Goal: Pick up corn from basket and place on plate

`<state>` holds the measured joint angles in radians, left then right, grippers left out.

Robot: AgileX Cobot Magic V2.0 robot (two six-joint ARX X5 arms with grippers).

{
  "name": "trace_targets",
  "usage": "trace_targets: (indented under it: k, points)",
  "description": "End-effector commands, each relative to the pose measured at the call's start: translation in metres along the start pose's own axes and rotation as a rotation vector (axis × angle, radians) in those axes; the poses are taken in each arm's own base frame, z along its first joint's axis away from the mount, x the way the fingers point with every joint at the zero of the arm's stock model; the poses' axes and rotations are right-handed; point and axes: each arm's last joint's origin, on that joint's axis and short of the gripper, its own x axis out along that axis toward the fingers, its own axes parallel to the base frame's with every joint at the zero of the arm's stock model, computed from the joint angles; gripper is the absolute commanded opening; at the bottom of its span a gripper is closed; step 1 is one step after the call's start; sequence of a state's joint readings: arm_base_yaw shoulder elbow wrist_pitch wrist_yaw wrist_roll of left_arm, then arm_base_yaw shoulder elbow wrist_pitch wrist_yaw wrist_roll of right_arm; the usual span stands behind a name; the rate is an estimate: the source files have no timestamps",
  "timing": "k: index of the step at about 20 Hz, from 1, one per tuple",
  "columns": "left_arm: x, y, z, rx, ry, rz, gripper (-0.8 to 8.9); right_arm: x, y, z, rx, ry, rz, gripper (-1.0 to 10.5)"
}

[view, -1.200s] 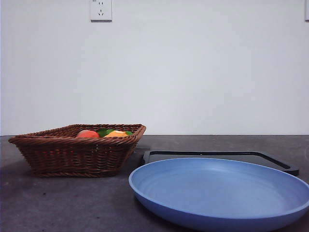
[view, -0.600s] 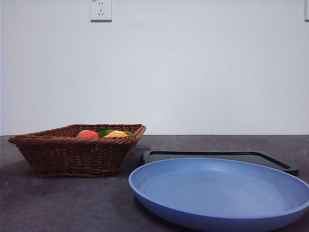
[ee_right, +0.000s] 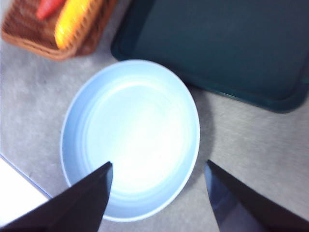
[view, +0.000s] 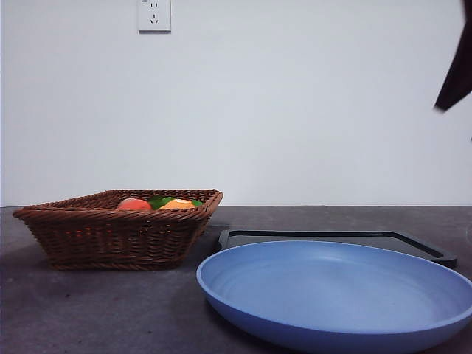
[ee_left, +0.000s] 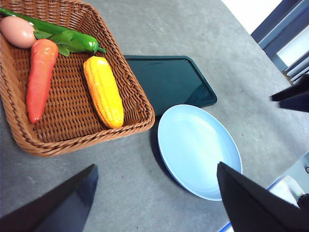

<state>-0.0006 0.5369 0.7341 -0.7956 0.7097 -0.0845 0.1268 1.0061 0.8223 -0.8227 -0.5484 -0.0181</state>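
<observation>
- In the basket [ee_left: 72, 121], along the side nearest the plate, the corn [ee_left: 103, 90] lies flat on the woven floor, touched by neither pincer
- Beside it in the same basket lie a carrot [ee_left: 37, 77], a green pepper [ee_left: 63, 38] and a pale egg [ee_left: 17, 31]
- The plate [ee_right: 130, 137] sits bare on the grey desk [ee_left: 145, 193], just beside the basket's corner
- A dark tray [ee_left: 169, 79] lies flat behind the plate, next to the basket
- The left pincer [ee_left: 154, 203] hangs high over the desk near the basket and plate, jaws spread wide with nothing between them
- The right pincer [ee_right: 157, 193] hangs above the plate, jaws spread apart and empty; in the front view a black tip [view: 456, 70] shows at the upper right edge
</observation>
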Motion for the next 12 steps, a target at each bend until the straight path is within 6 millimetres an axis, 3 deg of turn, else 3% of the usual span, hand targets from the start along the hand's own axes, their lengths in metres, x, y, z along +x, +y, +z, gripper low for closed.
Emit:
trace_targets:
  k: [1, 6, 12]
  points:
    - [-0.003, -0.003, 0.006, 0.029, -0.019, -0.006, 4.03, 0.018, -0.005, 0.011, 0.013, 0.045, 0.013, 3.1]
    - [-0.003, -0.003, 0.006, 0.029, -0.019, -0.006, 4.03, 0.064, -0.023, 0.018, 0.037, 0.169, -0.018, 3.1]
    - [-0.003, -0.003, 0.006, 0.029, -0.019, -0.006, 4.03, 0.101, -0.037, 0.018, 0.057, 0.256, -0.015, 2.9]
